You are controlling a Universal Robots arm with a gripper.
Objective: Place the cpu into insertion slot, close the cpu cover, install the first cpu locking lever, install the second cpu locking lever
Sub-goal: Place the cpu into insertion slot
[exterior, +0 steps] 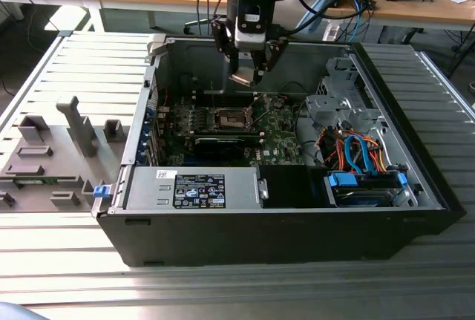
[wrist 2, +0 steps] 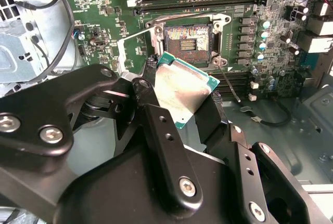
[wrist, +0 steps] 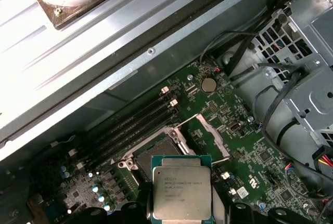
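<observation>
The cpu [wrist 2: 183,86] sits pinched by its edges between the gripper's [wrist 2: 177,98] black fingers [wrist 2: 161,135], hovering above the bare insertion slot [wrist 2: 187,39]; in the second wrist view its lower corner hides behind those fingers.

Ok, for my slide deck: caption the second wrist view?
The gripper holds the cpu clear of the empty insertion slot.
</observation>
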